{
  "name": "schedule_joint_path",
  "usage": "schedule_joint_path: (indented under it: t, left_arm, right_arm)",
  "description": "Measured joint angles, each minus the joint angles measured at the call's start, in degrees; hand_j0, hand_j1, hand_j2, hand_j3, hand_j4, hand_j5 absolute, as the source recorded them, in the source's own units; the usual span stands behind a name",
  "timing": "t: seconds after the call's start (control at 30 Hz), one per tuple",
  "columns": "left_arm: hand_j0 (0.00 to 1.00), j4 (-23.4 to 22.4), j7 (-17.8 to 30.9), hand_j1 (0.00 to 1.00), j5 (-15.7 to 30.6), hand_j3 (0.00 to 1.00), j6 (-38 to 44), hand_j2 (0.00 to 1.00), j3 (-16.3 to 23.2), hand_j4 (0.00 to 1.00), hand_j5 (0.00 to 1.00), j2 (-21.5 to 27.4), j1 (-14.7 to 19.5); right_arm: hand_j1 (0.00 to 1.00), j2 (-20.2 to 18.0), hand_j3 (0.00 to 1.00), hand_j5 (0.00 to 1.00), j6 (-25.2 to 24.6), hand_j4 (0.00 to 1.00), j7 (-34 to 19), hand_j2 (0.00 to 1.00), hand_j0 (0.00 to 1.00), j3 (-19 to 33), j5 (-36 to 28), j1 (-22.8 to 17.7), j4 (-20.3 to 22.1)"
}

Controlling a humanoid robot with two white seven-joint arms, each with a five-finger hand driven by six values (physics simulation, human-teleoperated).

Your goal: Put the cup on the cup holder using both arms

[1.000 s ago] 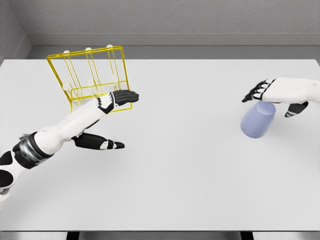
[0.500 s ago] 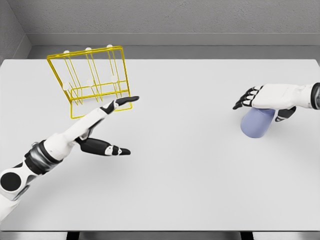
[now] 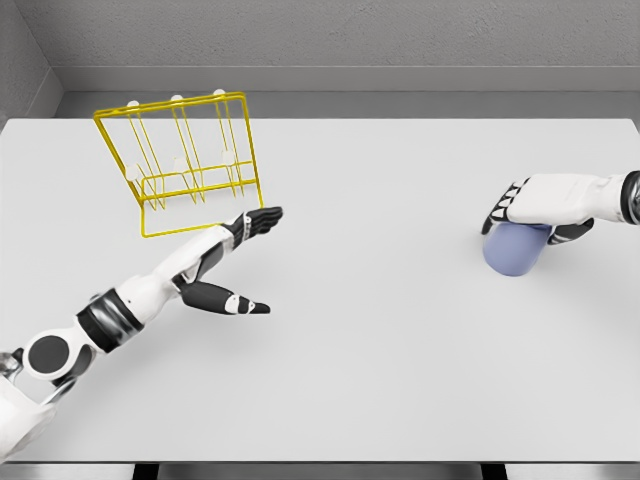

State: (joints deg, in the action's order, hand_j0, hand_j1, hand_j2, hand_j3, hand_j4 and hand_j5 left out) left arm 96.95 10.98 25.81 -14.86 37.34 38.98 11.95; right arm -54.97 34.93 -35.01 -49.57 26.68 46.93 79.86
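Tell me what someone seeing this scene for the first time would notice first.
The bright yellow wire cup holder stands out at the far left of the white table, with the left hand stretched out flat just in front of it, fingers open and holding nothing. At the right edge, the right hand lies over a pale blue cup, far from the holder; whether it grips the cup is unclear.

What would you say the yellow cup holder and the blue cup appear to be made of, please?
The cup holder looks like thin coated metal wire: slim glossy yellow rods with small white tips on top. The cup looks like matte plastic or ceramic: a smooth, opaque, pale blue wall without highlights. As renders, neither is certain.
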Motion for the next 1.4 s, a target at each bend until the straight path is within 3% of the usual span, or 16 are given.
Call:
schedule_joint_path:
  t: [0.23, 0.37, 0.53, 0.87, 1.1, 1.4]
  left_arm:
    - [1.0, -3.7, 0.0, 1.0, 4.6, 1.0, 1.3, 1.0, 1.3, 1.0, 1.0, -1.6, 1.4]
    - [1.0, -5.7, 0.0, 1.0, 5.2, 1.0, 2.2, 1.0, 1.8, 1.0, 1.0, -3.6, 1.9]
    - [1.0, -7.0, 0.0, 1.0, 5.1, 1.0, 2.8, 1.0, 2.5, 1.0, 1.0, -5.3, 2.3]
    - [1.0, -9.3, 0.0, 1.0, 5.0, 1.0, 3.0, 1.0, 3.0, 1.0, 1.0, -5.7, 2.5]
    - [1.0, -10.4, 0.0, 1.0, 5.2, 1.0, 3.0, 1.0, 3.0, 1.0, 1.0, -5.7, 2.5]
    - [1.0, -10.6, 0.0, 1.0, 5.3, 1.0, 3.0, 1.0, 3.0, 1.0, 1.0, -5.7, 2.9]
  right_arm:
    - [0.6, -0.1, 0.6, 0.6, 0.2, 0.6, 0.0, 0.6, 0.6, 0.2, 0.1, 0.0, 0.0]
    - [0.56, -0.3, 0.56, 0.56, 0.2, 0.56, 0.0, 0.56, 0.56, 0.5, -0.1, 0.1, 0.2]
    - [0.53, -1.7, 0.53, 0.53, 0.2, 0.53, 0.0, 0.53, 0.53, 2.0, -0.4, 0.3, 3.4]
    - [0.53, -5.2, 0.53, 0.53, 0.2, 0.53, -0.2, 0.53, 0.53, 3.6, -0.7, 0.1, 18.9]
    - [0.53, -2.1, 0.53, 0.53, 0.2, 0.53, -0.1, 0.53, 0.53, 3.2, -1.7, 0.8, 21.2]
    - [0.53, 5.4, 0.53, 0.53, 0.3, 0.53, -0.1, 0.53, 0.53, 2.6, -1.7, 2.0, 21.4]
